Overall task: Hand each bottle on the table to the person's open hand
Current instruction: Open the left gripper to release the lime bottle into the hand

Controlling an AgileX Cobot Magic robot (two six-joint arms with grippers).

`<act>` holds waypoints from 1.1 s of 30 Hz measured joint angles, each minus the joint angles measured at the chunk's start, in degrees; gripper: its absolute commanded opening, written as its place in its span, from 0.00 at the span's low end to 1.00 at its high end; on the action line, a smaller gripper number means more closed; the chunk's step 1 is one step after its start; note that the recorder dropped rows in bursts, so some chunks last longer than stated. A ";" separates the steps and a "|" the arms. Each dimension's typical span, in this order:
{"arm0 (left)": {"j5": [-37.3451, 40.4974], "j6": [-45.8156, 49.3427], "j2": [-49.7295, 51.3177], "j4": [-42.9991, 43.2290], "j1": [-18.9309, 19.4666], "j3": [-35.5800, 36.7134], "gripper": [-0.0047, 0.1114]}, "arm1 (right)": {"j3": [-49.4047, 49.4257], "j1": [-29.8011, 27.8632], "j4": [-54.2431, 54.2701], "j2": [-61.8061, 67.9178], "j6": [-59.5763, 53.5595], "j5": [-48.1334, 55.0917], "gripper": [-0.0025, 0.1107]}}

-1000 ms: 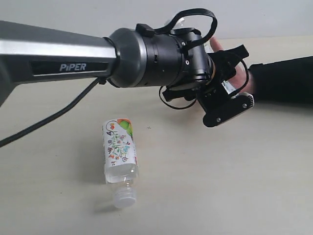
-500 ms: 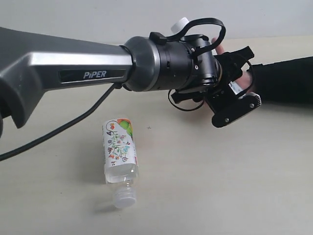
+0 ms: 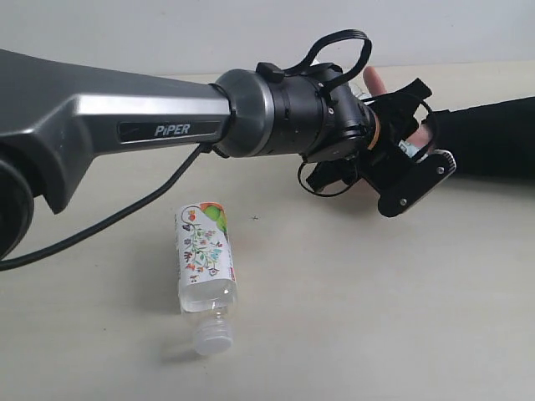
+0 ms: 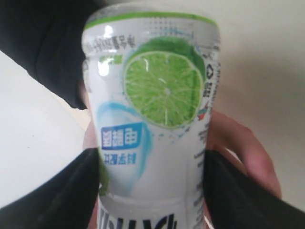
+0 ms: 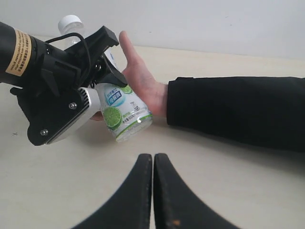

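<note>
My left gripper [image 3: 415, 140] is shut on the lime-label bottle [image 4: 157, 109], with a black finger on each side of it [image 4: 152, 191]. The bottle [image 5: 125, 117] hangs tilted right at the palm of the person's open hand [image 5: 143, 81], and its white cap [image 5: 70, 22] shows beyond the gripper. I cannot tell whether bottle and palm touch. Skin shows behind the bottle [image 4: 243, 152]. A white floral bottle [image 3: 205, 259] lies on the table [image 3: 376, 317], cap toward the front. My right gripper [image 5: 153, 160] is shut and empty, high over the table, short of the hand.
The person's arm in a black sleeve [image 3: 485, 134] stretches in from the right edge along the table's far side. My left arm's grey link [image 3: 125, 117] and its cable [image 3: 125, 209] span the left half above the floral bottle.
My left arm has carried the lime bottle rightward and slightly lower, closer to the palm. The floral bottle and the person's arm have stayed put.
</note>
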 measured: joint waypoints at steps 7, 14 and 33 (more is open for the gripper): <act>0.33 -0.33 0.11 -0.26 0.33 0.00 0.28 | 0.00 0.00 0.00 0.00 0.00 0.00 0.03; 0.44 -0.43 0.11 -0.37 0.33 0.00 0.56 | 0.00 0.00 0.00 0.00 0.00 0.00 0.03; 1.01 -1.69 0.15 -0.27 0.33 -0.09 0.76 | 0.00 0.00 0.00 0.00 0.00 0.00 0.03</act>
